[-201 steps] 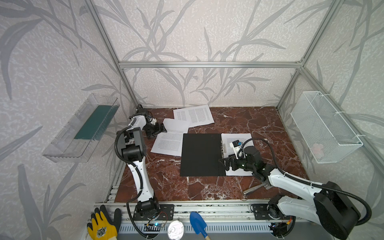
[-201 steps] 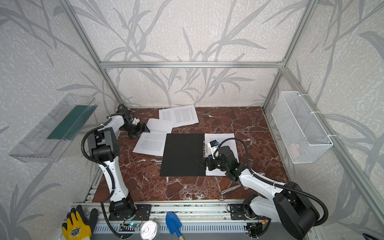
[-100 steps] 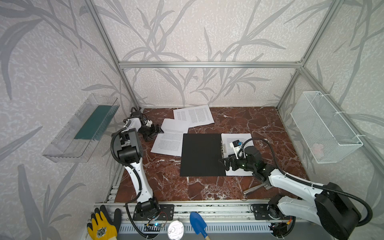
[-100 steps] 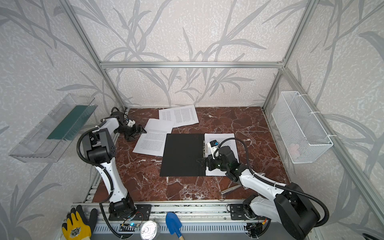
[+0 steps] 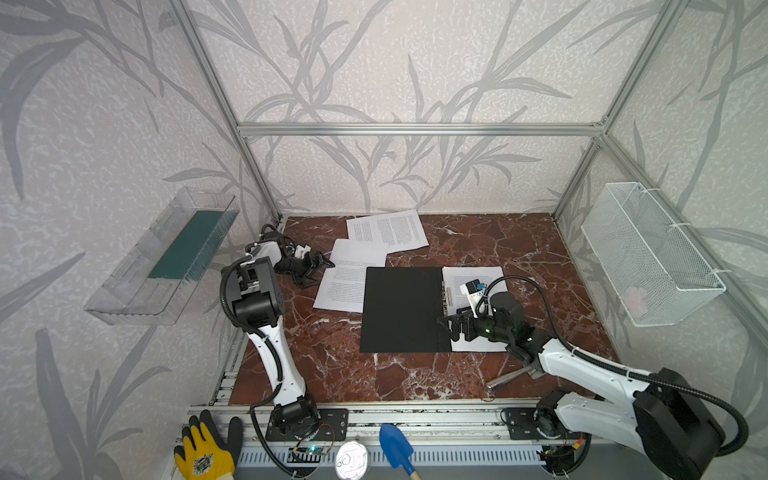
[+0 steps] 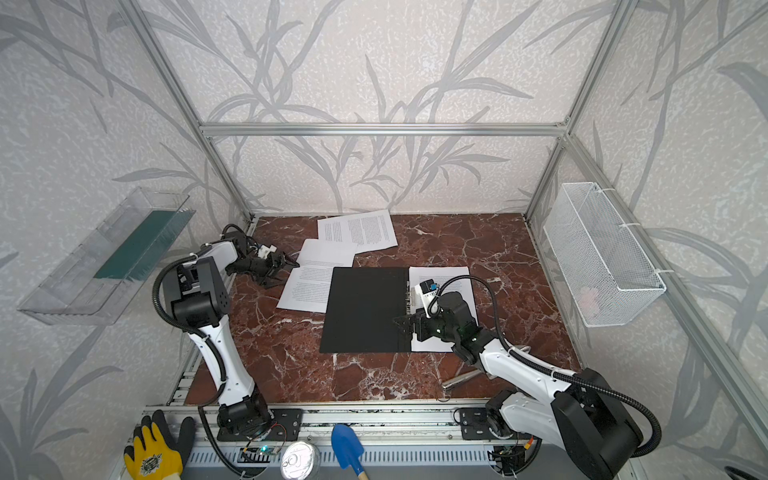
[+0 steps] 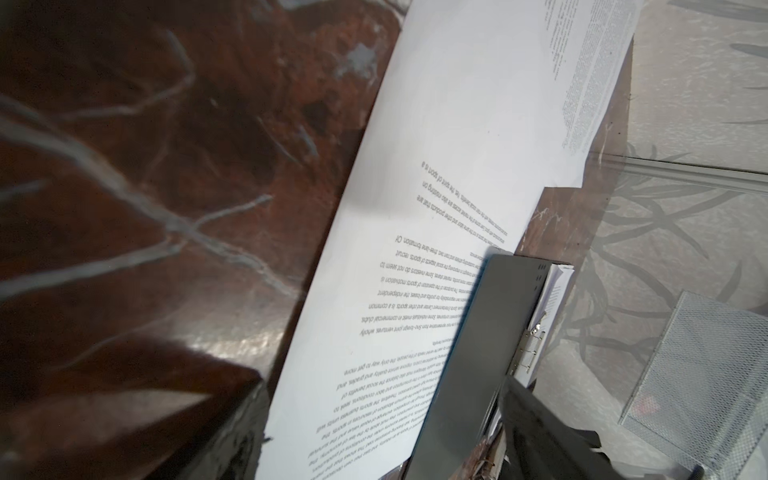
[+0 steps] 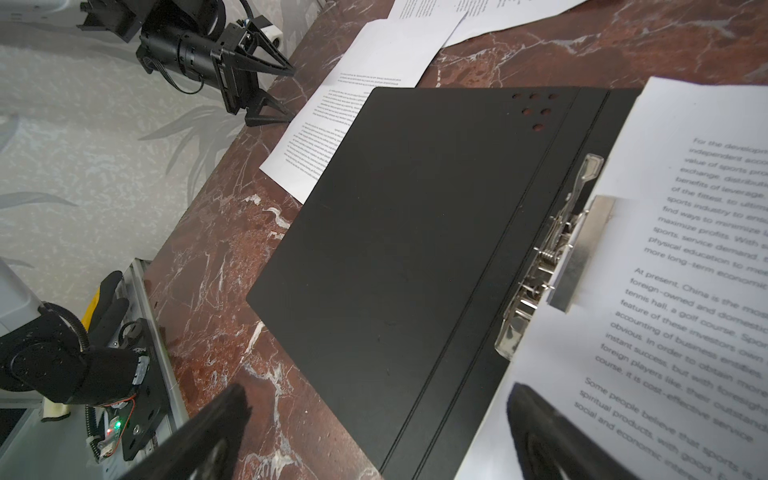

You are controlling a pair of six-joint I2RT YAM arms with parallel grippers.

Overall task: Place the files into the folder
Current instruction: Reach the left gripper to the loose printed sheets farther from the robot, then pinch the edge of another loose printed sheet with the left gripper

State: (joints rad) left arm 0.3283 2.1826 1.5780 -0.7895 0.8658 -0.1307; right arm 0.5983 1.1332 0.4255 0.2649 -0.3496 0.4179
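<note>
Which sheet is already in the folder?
The sheet on the open folder's right half, its edge under the metal clip. The other sheets lie loose on the marble tabletop, outside it.

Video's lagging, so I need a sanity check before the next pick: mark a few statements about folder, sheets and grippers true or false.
The folder lies open. True.
Its metal clip lies on printed paper. True.
The left gripper holds a sheet. False: it is open and empty, beside the loose sheets.
Every sheet is in the folder. False: several lie loose on the table.
The right gripper is shut. False: it is open.
</note>
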